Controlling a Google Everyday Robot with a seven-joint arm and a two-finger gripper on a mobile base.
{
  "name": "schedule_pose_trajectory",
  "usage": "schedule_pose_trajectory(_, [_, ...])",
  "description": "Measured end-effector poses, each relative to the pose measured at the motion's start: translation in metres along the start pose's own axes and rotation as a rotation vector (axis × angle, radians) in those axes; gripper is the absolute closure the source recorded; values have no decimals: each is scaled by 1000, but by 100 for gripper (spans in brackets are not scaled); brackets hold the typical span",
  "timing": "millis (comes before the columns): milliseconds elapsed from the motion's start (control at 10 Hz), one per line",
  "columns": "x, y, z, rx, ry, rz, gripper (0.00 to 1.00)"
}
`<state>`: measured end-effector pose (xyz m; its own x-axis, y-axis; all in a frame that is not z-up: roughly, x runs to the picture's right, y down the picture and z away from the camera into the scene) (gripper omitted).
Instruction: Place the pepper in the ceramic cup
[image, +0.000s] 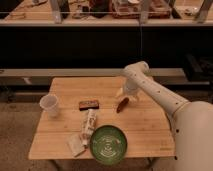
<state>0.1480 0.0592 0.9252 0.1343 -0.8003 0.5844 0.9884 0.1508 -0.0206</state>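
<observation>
The gripper (123, 95) hovered, fingers apart, just over the pepper (122, 105), which lay right of the dark bar (89, 104). The ceramic cup (50, 105) stood at the left edge of the table (150, 125), the green bowl (108, 143) at the near edge. Writing on the packets (89, 122) couldn't be read.

On the table (150, 127): a green bowl (108, 143) at the near edge, a dark bar (89, 104) farther back, a tube (89, 121) between them, a packet (76, 145) left of the bowl.
</observation>
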Motion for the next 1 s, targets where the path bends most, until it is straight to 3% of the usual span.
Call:
schedule_pose_trajectory(700, [-17,-13,29,26,-86,-6,21])
schedule_pose_trajectory(1000, [-19,-22,34,44,-100,-11,46])
